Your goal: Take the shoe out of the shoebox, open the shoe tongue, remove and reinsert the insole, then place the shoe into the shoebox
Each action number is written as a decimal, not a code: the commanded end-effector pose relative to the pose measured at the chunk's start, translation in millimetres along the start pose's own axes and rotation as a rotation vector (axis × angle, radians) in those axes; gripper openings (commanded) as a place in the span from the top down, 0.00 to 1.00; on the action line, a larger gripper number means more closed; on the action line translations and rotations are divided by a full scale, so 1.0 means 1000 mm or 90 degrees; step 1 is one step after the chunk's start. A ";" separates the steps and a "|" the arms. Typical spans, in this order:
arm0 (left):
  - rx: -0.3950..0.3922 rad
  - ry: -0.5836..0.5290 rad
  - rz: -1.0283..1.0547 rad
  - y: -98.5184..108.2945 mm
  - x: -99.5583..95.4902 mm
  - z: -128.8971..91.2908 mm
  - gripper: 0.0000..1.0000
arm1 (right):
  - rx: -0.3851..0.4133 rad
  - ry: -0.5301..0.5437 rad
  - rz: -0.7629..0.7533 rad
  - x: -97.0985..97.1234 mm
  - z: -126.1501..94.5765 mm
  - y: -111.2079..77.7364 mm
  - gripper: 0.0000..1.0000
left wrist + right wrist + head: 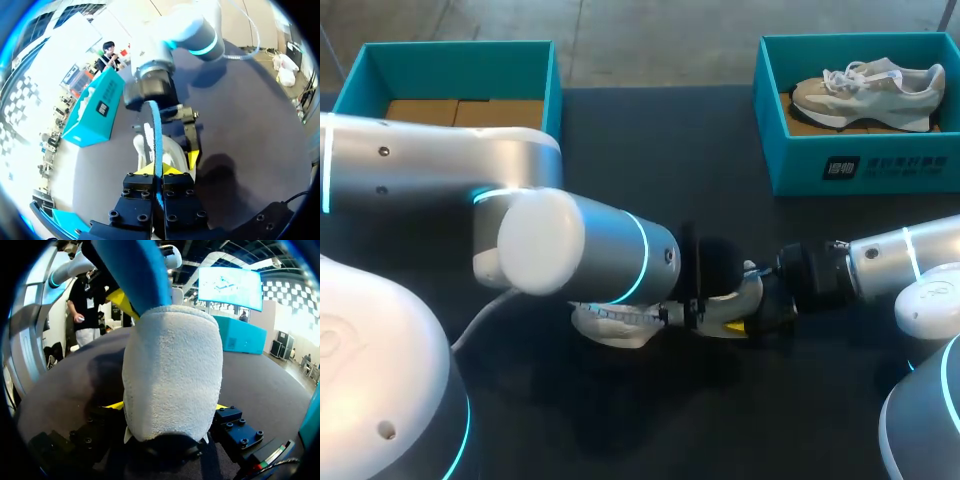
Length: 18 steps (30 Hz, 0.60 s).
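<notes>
Far middle of the desk (660, 150) is open, between the left box (380, 70) and the right box (860, 165); their walls bar a low pass at both far corners. My left arm (590, 255) lies across the near middle. There my left hand (159, 170), gripping the insole (156, 135), and my right hand (167, 405), clamped on the shoe (172, 370), crowd together. A second shoe (870, 92) fills the right box.

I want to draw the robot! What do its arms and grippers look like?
Left arm and right arm: round silver tubes, blue rings, white caps. A grey cable leaves the left one. Left gripper and right gripper: black, bolted, yellow-tipped.
</notes>
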<state>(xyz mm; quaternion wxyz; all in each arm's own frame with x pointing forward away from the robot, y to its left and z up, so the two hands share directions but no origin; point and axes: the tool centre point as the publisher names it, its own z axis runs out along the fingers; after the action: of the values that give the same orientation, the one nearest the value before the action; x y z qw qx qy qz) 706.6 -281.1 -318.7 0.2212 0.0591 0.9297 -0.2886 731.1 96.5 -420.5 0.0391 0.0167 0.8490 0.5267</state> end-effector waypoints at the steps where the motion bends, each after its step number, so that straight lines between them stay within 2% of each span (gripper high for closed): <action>1: -0.003 -0.004 -0.008 -0.008 -0.010 -0.021 1.00 | 0.001 -0.001 0.000 0.001 0.000 0.001 1.00; 10: 0.020 -0.005 -0.030 -0.043 -0.028 -0.042 1.00 | 0.001 -0.001 0.000 0.001 0.000 0.001 1.00; 18: 0.046 0.028 -0.003 -0.069 -0.040 -0.059 1.00 | 0.001 -0.001 0.000 0.001 0.000 0.001 1.00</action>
<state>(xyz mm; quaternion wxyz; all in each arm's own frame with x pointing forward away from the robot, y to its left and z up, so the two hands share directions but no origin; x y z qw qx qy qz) 700.7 -308.1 -231.8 0.2085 0.0656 0.9203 -0.3246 731.0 96.7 -420.4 0.0390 0.0166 0.8490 0.5267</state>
